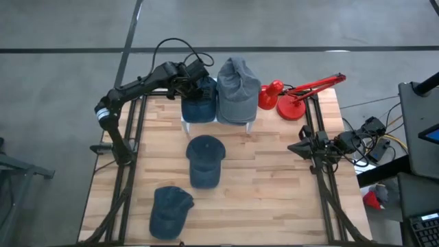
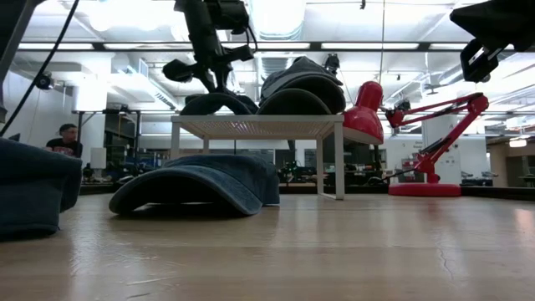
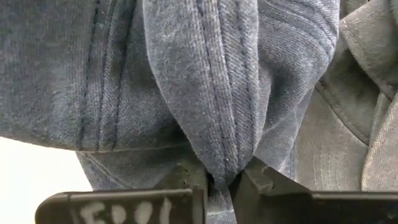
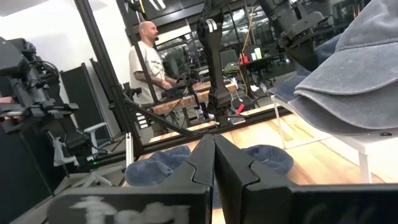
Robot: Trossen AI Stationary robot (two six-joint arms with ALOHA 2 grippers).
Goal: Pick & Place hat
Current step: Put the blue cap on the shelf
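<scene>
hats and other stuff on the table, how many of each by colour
dark blue hats: 3, on the white stand in the left end effector, mid-table, near edge
grey hats: 1 stack, number unclear
red lamps: 1
total: 5, counting the stack once

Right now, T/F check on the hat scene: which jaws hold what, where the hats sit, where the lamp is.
1. The left gripper has its jaws pinched on a fold of the dark blue hat on the white stand. True.
2. The right gripper holds a hat. False: its jaws are shut on nothing, and the arm waits at the table's right edge.
3. Two dark blue hats lie flat on the wooden table. True: one mid-table, one at the near edge.
4. The red lamp stands left of the stand. False: it stands to its right.
5. The grey hats are on the stand. True.
</scene>
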